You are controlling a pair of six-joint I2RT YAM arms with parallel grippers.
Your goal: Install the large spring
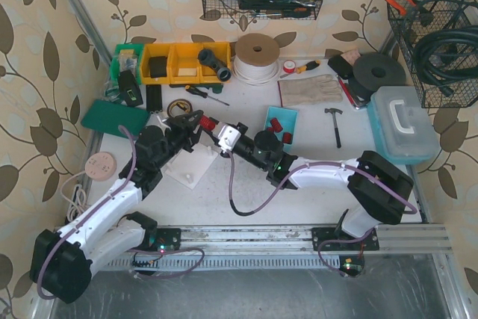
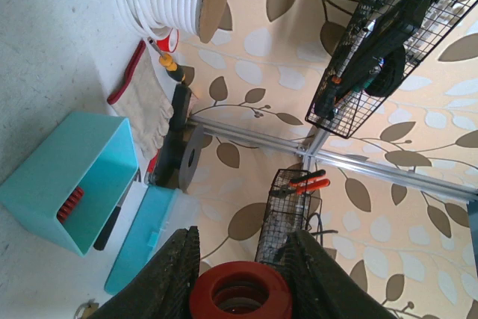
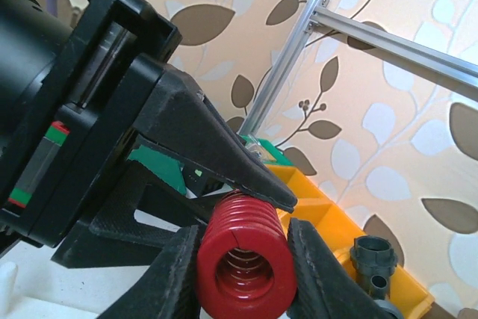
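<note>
The large red spring (image 1: 207,122) hangs in the air above the middle-left of the table, held from both ends. My left gripper (image 1: 196,120) is shut on its left end. In the left wrist view the spring's red end ring (image 2: 240,293) sits between the two black fingers (image 2: 173,274). My right gripper (image 1: 218,129) is shut on its right end. In the right wrist view the coil (image 3: 243,259) is clamped between my right gripper's (image 3: 243,229) fingers, and one left finger (image 3: 224,156) presses on it from above. A white base plate (image 1: 190,167) lies on the table just below.
A teal tray (image 1: 282,119) with small red springs is right of the grippers. Yellow bins (image 1: 185,63), a white hose reel (image 1: 256,57), gloves (image 1: 310,91), a hammer (image 1: 334,123) and a blue case (image 1: 403,123) lie behind and to the right. A green mat (image 1: 113,117) is at the left.
</note>
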